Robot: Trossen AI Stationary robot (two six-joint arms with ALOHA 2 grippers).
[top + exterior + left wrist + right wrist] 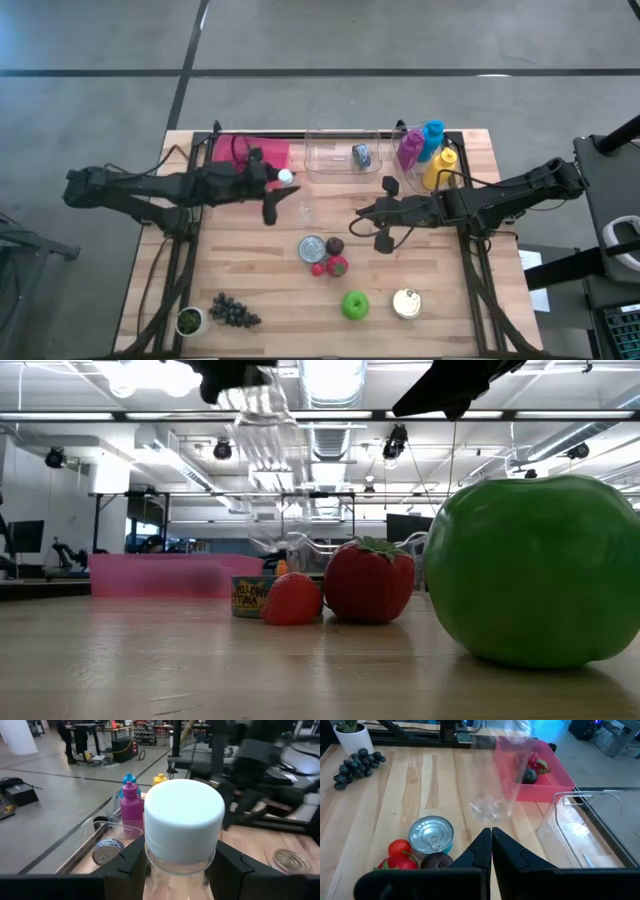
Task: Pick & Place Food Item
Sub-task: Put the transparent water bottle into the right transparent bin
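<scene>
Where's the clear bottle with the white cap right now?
The clear bottle is held by the left pincer, lifted above the table's middle in the high view, between the pink bin and the tuna can.

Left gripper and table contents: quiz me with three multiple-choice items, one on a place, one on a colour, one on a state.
1. Where does the small silver can lie?
A. in the clear bin
B. in the pink bin
C. beside the grapes

2. What colour is the cap of the clear bottle?
A. blue
B. white
C. yellow

3. What state is the left gripper in?
A. open and empty
B. shut on the clear bottle
C. resting on the table

Answers:
1. A: the high view shows it inside the clear bin at the table's far edge.
2. B: the left wrist view shows a white cap between the fingers.
3. B: both fingers press the bottle's neck, and the low view shows it lifted off the table.
</scene>
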